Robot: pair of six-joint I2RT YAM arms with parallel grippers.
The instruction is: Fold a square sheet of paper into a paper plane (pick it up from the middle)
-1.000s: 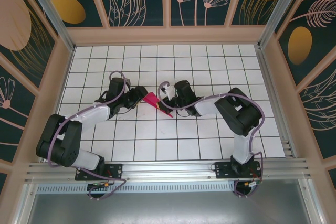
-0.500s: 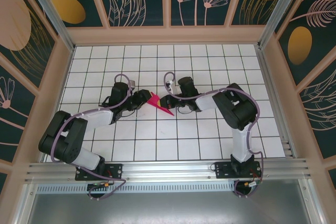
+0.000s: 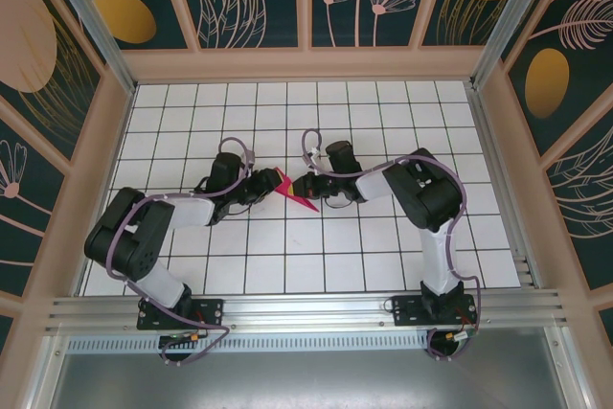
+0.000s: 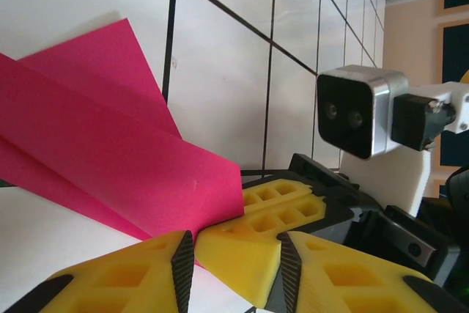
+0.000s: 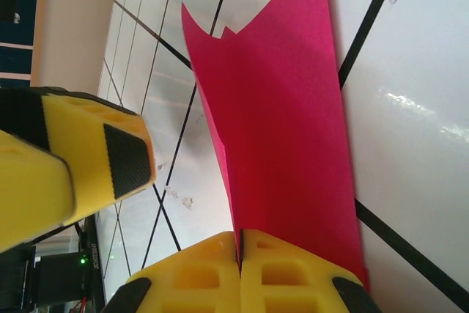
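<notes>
Right wrist: right end effector [image 5: 239, 243] clamped on the creased paper plane [image 5: 286, 130], left end effector [image 4: 234, 265] open alongside; likely late creasing, next needs left pinching a wing.

The white table [image 3: 383, 237], ruled in black grid lines, bears the creased magenta paper plane [image 3: 292, 192] near its middle.

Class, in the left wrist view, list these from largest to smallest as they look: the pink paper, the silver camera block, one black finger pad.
1. pink paper
2. silver camera block
3. black finger pad, though it sits nearest the lens.
</notes>
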